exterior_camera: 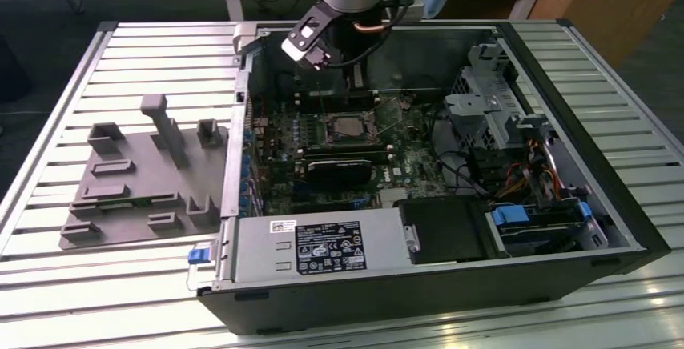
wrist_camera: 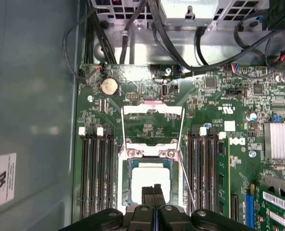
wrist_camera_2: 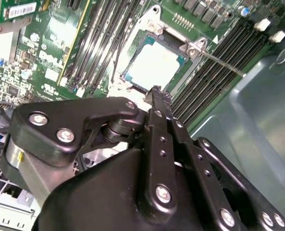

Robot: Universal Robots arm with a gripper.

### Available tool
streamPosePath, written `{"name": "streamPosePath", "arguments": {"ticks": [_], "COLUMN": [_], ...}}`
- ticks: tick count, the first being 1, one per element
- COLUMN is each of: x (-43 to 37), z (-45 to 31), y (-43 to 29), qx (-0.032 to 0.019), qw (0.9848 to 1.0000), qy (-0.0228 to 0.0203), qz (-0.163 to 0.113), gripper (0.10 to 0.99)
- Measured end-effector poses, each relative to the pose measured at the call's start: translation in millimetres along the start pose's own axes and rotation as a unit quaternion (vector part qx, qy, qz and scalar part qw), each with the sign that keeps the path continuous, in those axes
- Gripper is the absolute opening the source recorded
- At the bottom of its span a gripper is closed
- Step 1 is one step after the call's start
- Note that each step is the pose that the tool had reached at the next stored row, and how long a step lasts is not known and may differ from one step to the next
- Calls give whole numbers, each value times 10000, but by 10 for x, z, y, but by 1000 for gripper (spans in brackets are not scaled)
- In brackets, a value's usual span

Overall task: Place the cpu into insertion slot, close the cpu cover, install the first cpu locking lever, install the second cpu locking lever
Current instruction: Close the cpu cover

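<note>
gripper [wrist_camera: 153, 188] closed, fingers pressed together, nothing held. it hovers just above the cpu [wrist_camera: 151, 175], which is seated in the insertion slot [wrist_camera: 128, 185] on the motherboard [wrist_camera: 214, 103]. cpu cover [wrist_camera: 152, 111] is swung open, clear of the chip. one thin locking lever [wrist_camera: 187, 180] angles out loose beside the slot. the pc case [exterior_camera: 428, 285] lies open on the slatted surface [exterior_camera: 107, 285].

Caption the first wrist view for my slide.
Black gripper, jaws shut, over the silvery square cpu in the dark-rimmed insertion slot; thin silver cpu cover open.
</note>
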State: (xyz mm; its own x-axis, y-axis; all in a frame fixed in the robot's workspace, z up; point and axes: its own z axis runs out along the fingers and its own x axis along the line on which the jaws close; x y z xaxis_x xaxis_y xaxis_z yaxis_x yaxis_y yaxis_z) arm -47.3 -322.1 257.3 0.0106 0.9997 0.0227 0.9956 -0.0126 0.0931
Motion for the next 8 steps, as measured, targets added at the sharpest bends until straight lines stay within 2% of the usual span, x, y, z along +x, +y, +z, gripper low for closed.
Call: {"name": "streamPosePath", "arguments": {"ticks": [5,8], "x": [1,2], "z": [11,19], "y": [115,207], "qx": [0,0], "qw": [10000,10000], "qy": [0,0], "qz": [0,0], "gripper": [106,106]}}
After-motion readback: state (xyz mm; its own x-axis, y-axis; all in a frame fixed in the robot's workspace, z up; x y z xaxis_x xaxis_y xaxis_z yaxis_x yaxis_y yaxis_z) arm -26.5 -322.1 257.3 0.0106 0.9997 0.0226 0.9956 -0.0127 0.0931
